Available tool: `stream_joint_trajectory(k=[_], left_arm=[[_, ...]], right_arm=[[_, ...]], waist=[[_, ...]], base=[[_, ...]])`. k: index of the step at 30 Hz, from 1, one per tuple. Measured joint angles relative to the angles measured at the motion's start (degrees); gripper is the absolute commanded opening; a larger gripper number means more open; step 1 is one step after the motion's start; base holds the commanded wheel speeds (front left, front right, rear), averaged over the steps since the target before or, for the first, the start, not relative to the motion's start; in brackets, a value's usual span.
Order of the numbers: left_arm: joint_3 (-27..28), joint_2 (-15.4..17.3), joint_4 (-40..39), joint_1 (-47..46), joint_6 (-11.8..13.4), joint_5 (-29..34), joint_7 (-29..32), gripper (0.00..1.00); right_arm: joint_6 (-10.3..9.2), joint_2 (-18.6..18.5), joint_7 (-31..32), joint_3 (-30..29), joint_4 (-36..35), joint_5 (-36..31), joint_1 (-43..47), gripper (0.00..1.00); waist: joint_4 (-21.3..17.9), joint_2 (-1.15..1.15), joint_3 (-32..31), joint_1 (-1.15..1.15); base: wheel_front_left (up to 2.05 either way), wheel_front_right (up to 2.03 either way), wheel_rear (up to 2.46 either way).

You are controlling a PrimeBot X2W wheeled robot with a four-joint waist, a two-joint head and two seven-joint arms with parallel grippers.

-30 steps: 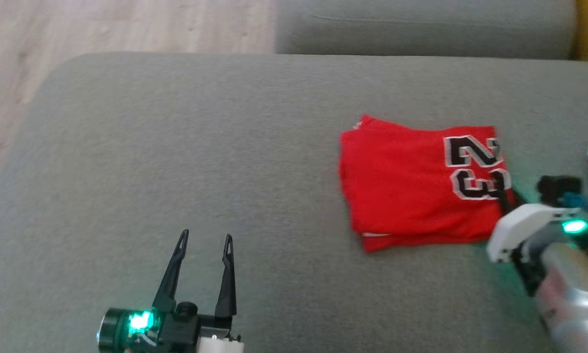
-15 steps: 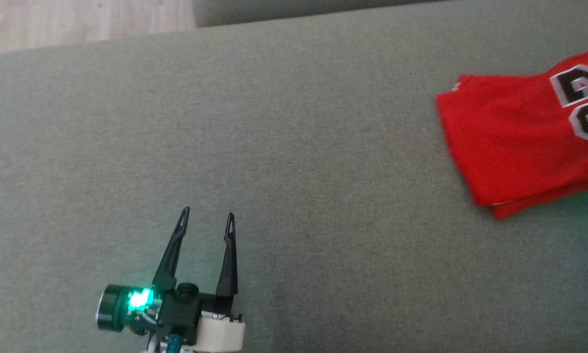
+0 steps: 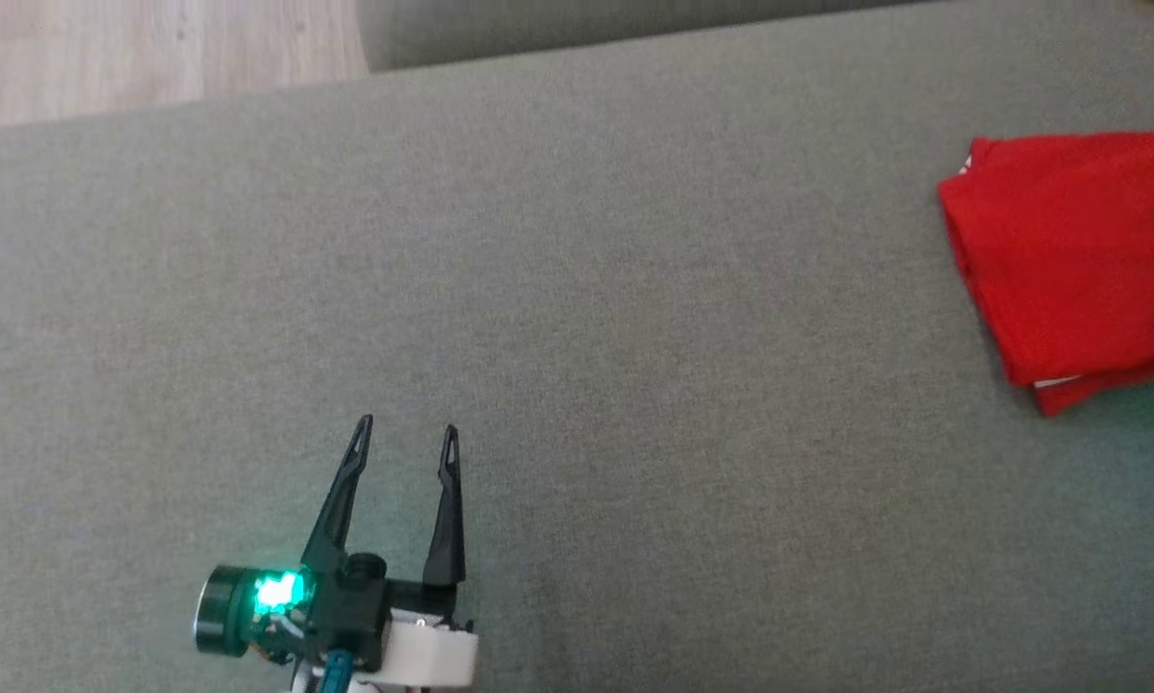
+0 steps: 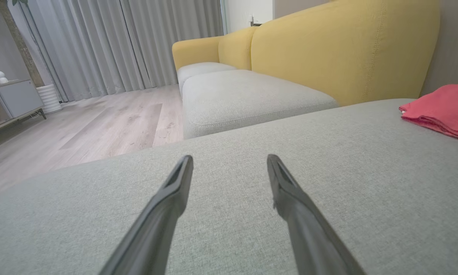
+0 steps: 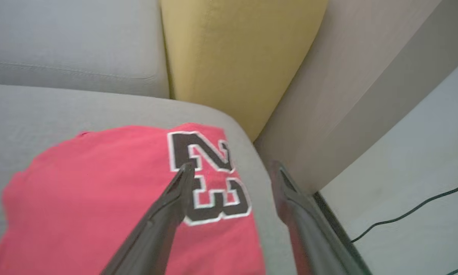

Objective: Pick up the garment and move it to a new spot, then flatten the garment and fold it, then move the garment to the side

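The red garment (image 3: 1067, 260) lies folded on the grey sofa seat (image 3: 634, 337), far out at 3 o'clock in the head view, where the picture's edge cuts it off. Its layers sit stacked, with a white-trimmed lower layer peeking out at the near edge. Nothing is gripping it.

The left jaws stand wide with nothing between them. Their two dark fingers (image 3: 341, 500) rise at 7 o'clock in the head view, well apart from the garment. In the left wrist view those fingers (image 4: 167, 206) point across bare grey cushion, and the garment (image 4: 442, 107) shows as a flat pile at 3 o'clock. A yellow backrest (image 4: 347, 49) stands behind it at 1 o'clock. Wooden floor (image 4: 99, 122) and pale curtains (image 4: 118, 42) lie toward 10 and 11 o'clock.

The right jaws are also spread wide and hold nothing. In the right wrist view the garment (image 5: 99, 198) fills the area from 6 to 9 o'clock. Its black number 23 (image 5: 209, 179) (outlined in white) sits near the middle. One finger (image 5: 167, 214) crosses in front of the numerals, but whether its tip touches the cloth I cannot tell. The other finger (image 5: 293, 214) hangs past the garment's edge, over the cushion's corner. A thin dark cable (image 5: 412, 210) runs over the pale floor at 4 o'clock.
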Motion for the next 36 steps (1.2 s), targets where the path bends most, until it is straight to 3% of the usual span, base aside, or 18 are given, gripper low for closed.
stream_joint_trajectory(k=[1, 3, 4, 8, 13, 19, 27, 36], left_arm=[[0.2, 0.0, 0.1, 0.2, -0.2, -0.6, 0.0, 1.00], [0.7, -0.1, 0.1, 0.7, -0.7, -0.9, 0.0, 1.00], [0.7, -0.1, 0.1, 0.7, -0.7, -0.9, 0.0, 1.00], [1.2, -0.1, 0.6, 2.9, -1.2, -0.9, 0.0, 1.00], [1.6, -0.2, 1.0, 5.4, -1.7, -1.4, 0.0, 1.00], [4.6, -0.7, 1.3, 8.2, -1.7, -3.9, 0.0, 1.00], [7.4, -1.2, 1.3, 11.3, -2.0, -4.4, 0.0, 1.00], [8.9, -1.6, 1.0, 12.4, -2.5, -4.3, 0.0, 1.00]], right_arm=[[0.00, 4.4, 0.0, -1.3, -2.5, -1.4, 3.6, 1.00], [0.00, 8.3, -0.5, -1.4, -5.0, -2.0, 7.1, 1.00], [0.00, 8.3, -0.5, -1.4, -5.0, -2.0, 7.1, 1.00], [0.00, 14.4, -2.3, 1.5, -10.0, -0.6, 13.3, 1.00], [0.00, 18.9, -7.2, 11.3, -14.6, 6.3, 21.5, 1.00], [0.00, 20.4, -12.0, 19.4, -16.5, 12.1, 27.7, 1.00], [0.00, 23.9, -12.2, 15.9, -28.9, 7.0, 35.7, 1.00], [0.00, 25.6, -12.2, 13.7, -33.1, 4.8, 41.9, 1.00]], waist=[[0.0, 0.00, -1.4, 0.00], [0.1, 0.00, -2.9, 0.00], [0.1, 0.00, -2.9, 0.00], [0.5, 0.00, -6.1, -0.01], [1.6, 0.00, -10.1, -0.01], [3.8, 0.00, -13.3, -0.01], [6.2, 0.00, -16.3, 0.00], [8.2, 0.00, -18.0, 0.00]], base=[[0.00, 0.00, 0.00], [0.00, 0.00, 0.00], [0.00, 0.00, 0.00], [0.00, 0.00, 0.00], [0.00, 0.00, 0.00], [0.00, 0.00, 0.00], [0.00, 0.00, 0.00], [0.00, 0.00, 0.00]])
